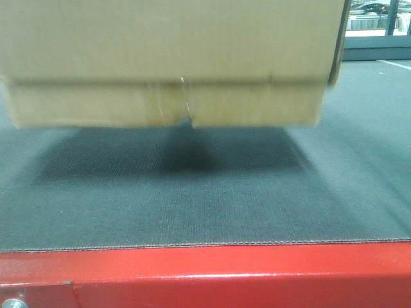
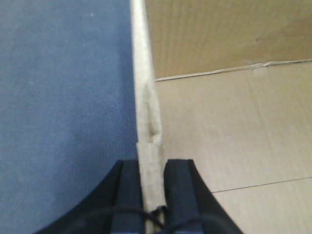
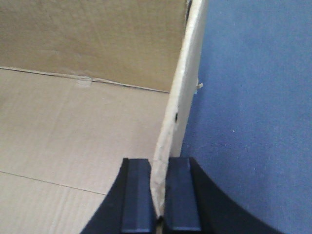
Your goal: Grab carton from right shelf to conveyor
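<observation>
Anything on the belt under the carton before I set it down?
Nothing visible. The conveyor below and in front of the carton shows only the carton's shadow. The left gripper and right gripper each pinch a carton wall.

Matte black left gripper (image 2: 152,166), thin cable (image 2: 122,210)

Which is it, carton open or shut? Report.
Open: the carton shows its inner floor; left gripper and right gripper pinch its wall edges.

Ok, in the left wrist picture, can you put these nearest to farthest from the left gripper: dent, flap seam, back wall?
1. Dent, on the pinched carton edge, just ahead of the left gripper.
2. Flap seam, farther in, right of that edge.
3. Back wall, farthest, rising behind the seam.
</observation>
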`<state>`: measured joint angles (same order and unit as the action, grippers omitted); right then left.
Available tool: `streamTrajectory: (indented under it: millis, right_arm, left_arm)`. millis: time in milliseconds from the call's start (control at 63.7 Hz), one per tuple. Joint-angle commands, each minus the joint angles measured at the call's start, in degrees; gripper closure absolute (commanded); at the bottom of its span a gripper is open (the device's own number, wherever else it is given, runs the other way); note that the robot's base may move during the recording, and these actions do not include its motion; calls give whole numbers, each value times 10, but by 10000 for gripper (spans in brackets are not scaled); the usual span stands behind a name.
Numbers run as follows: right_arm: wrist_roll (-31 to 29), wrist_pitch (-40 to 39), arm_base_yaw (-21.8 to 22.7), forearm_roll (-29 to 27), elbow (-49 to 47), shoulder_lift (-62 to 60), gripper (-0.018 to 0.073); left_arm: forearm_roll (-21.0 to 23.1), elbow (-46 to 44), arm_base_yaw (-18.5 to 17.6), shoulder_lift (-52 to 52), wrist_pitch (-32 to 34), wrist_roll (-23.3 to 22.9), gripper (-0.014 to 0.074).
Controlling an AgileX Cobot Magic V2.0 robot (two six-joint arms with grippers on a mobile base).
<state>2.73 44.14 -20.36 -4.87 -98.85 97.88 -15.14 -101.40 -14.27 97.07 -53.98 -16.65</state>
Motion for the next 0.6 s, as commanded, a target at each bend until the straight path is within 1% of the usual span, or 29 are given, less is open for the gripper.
streamTrajectory:
  millis: [0,94,157,173,220,236,267,283,345,361,377,393,408,502,581]
  right_arm:
    - [-7,-40,5,12,-4,17,626]
    - [-7,-47,5,12,-4,30,610]
    - [-7,-49,7,12,-4,34,547]
    - [-7,-49,7,12,-4,35,509]
    - [-7,-50,8,14,-4,35,414]
    - [-7,-50,8,14,-4,35,359]
    - [-7,-50,10,14,-5,35,279]
    - [-7,-50,10,15,-6,35,198]
    - [-7,-47,10,16,-11,35,40]
    - [-7,-45,11,16,-13,35,-12]
    - [-7,-42,11,16,-16,35,-19]
    - [-7,-39,11,16,-18,35,-15]
    - [-7,-36,11,16,-21,35,-12]
    - [-7,-9,11,16,-43,27,-10]
    - [-7,7,12,16,-57,9,-10]
  left_arm:
    - [-10,-5,4,15,37,0,613]
    - [-12,-5,4,31,52,0,597]
    - [-12,-5,4,38,56,0,547]
    - [-12,-5,4,40,56,0,528]
    - [-12,-5,4,43,57,0,433]
    - [-12,-5,4,44,58,0,403]
    - [-12,-5,4,44,60,0,339]
    - [-12,-5,4,44,61,0,269]
    - [-12,-6,4,44,61,0,119]
    - [-12,-5,4,44,61,0,80]
    - [-12,-6,4,43,61,0,41]
    - [-12,-7,4,43,59,0,-18]
    - [-12,-8,4,42,58,0,-36]
    - [-12,-18,4,31,36,0,28]
    - [-13,-25,4,14,16,1,39]
